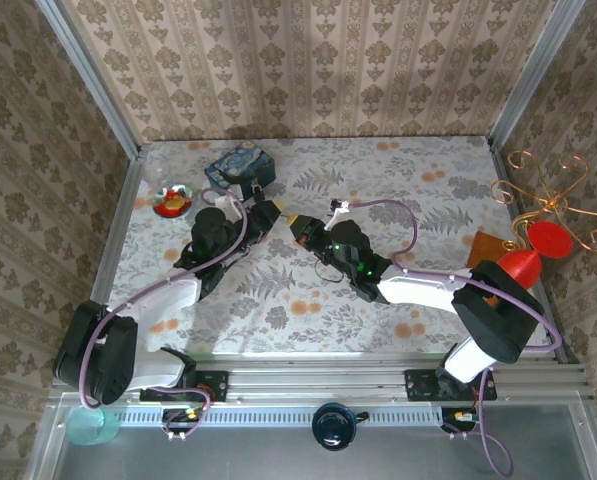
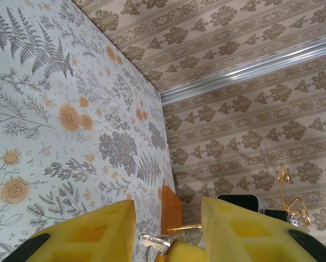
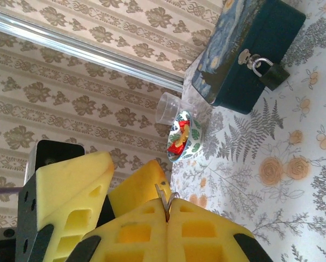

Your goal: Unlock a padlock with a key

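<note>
Padlock point(image 3: 272, 75) is small and dark. It hangs by a thin bright shackle from the hasp on the front of the blue swirl-painted box point(image 3: 244, 43), which sits toward the far left of the tabletop point(image 3: 294, 180). Its keyhole is too small for me to make out.

The key point(image 3: 163, 195) is well apart from it, pinched between the closed yellow fingers of the right end effector point(image 3: 167, 210), with just a sliver of metal poking out. The left end effector point(image 2: 168, 213) has its fingers spread, one on either side of the key, gripping nothing.

This looks to me like a handover or regrip. Doing it well means taking a firm hold on the key's head and leaving the blade sticking straight out, since a key this thin would twist easily. The lock would probably swing when nudged, so it wants steadying.
</note>
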`<control>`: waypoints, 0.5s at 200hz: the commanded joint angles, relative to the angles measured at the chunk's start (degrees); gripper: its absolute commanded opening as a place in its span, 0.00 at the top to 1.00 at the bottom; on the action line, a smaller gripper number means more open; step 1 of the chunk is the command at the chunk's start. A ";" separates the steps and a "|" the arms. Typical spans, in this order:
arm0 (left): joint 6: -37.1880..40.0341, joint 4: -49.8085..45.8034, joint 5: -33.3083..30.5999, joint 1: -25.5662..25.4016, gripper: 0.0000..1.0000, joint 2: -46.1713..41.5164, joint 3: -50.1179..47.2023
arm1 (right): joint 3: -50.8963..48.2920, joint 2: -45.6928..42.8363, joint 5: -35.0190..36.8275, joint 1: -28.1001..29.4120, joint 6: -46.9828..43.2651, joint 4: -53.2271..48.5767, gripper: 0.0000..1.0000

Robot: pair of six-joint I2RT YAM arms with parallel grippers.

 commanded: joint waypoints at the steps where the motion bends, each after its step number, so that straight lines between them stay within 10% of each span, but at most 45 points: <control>1: 0.77 -2.00 -1.37 -0.85 0.59 -1.57 1.92 | 2.03 0.05 2.78 0.59 1.47 2.05 1.00; 100: -0.57 -0.19 0.10 -1.55 0.75 -1.06 3.12 | 1.78 0.58 3.31 0.73 2.87 3.42 1.00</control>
